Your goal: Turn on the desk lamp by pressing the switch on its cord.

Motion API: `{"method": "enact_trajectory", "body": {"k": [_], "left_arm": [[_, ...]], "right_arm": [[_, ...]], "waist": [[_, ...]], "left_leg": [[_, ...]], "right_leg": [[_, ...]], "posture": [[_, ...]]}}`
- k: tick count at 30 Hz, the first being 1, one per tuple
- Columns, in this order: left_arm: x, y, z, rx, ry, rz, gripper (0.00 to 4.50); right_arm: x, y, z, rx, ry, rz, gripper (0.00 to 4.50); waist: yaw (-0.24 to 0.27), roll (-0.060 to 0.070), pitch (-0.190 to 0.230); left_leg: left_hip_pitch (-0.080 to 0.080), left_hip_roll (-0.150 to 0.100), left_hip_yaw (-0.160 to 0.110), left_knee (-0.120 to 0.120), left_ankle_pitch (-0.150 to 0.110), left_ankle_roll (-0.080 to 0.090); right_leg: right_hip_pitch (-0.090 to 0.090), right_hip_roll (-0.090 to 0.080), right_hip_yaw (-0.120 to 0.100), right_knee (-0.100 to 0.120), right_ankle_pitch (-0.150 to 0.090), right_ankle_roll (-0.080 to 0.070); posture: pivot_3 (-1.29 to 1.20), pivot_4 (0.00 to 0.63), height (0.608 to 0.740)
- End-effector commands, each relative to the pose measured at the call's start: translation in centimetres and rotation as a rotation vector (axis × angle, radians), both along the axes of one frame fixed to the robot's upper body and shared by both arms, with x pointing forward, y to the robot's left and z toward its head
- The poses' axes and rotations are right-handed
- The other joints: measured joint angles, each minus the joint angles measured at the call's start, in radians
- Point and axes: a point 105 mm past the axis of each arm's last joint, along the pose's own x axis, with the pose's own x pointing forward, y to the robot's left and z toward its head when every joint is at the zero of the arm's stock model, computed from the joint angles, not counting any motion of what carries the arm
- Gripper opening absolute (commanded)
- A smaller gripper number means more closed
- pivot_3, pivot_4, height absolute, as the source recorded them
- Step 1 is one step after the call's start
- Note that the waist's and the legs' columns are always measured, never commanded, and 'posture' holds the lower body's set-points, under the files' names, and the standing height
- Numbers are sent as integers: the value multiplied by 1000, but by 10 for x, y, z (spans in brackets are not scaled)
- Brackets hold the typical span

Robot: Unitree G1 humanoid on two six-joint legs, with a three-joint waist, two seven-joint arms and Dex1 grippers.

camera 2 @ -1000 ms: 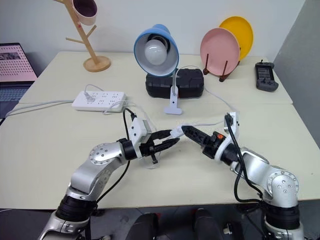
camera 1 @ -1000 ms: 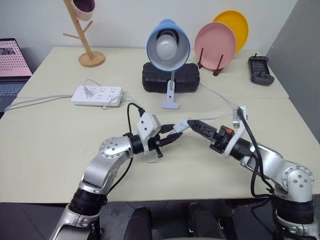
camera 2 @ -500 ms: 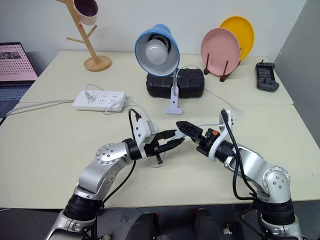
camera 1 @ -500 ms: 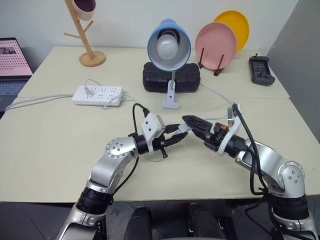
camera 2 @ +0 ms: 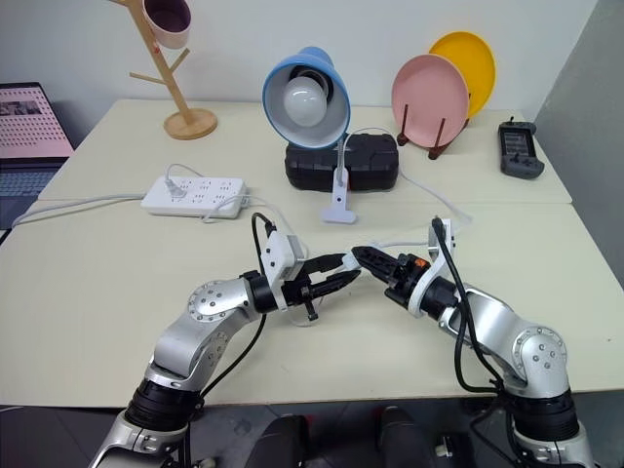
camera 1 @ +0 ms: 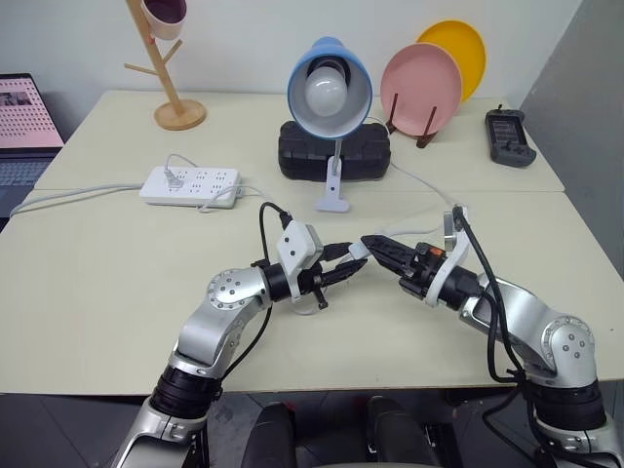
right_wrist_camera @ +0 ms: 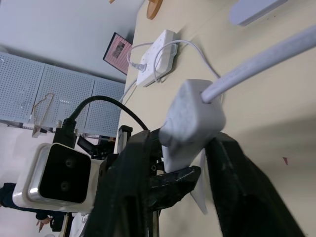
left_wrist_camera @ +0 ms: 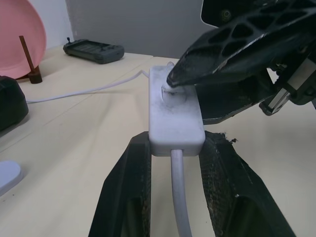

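The desk lamp, with its blue shade and white bulb, stands clipped at the back of the table. Its thin white cord runs forward to the small white switch. My left gripper is shut on the switch's sides and holds it a little above the table. My right gripper meets it from the right and is shut on the switch. One of its black fingers presses on the rocker button with its tip, and the other lies against the opposite face. The right wrist view has the switch between those fingers.
A white power strip lies at the left. A black box sits behind the lamp's clip. Pink and yellow plates stand at the back right beside a black handset. A wooden mug tree and a laptop are at the back left.
My right gripper's fingers stood apart beside the switch half a second ago and have now closed onto it. The left gripper has kept its hold in place.
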Motion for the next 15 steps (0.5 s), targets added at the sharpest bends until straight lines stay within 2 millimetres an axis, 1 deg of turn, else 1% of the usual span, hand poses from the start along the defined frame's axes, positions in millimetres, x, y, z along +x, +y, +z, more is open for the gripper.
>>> {"method": "enact_trajectory", "body": {"k": [1, 2, 4, 15], "left_arm": [[-7, -4, 15, -35, -51, -28, 1034], [-7, -5, 15, -36, -51, -30, 1034], [-8, -5, 14, -37, -50, -31, 1034], [-8, -4, 14, -34, -47, -24, 1034]], "right_arm": [[0, 0, 8, 15, -37, -1, 701], [1, 0, 8, 10, -36, -4, 586], [2, -1, 6, -3, -37, -5, 542], [2, 3, 4, -54, -65, 25, 535]], "waist": [[0, 0, 0], [0, 0, 0], [0, 0, 0], [0, 0, 0]], "left_leg": [[0, 0, 0, 0, 0, 0], [0, 0, 0, 0, 0, 0], [0, 0, 0, 0, 0, 0], [0, 0, 0, 0, 0, 0]], "right_leg": [[0, 0, 0, 0, 0, 0], [0, 0, 0, 0, 0, 0], [0, 0, 0, 0, 0, 0], [0, 0, 0, 0, 0, 0]], "posture": [[0, 150, 740], [0, 150, 740], [0, 150, 740], [0, 150, 740]]}}
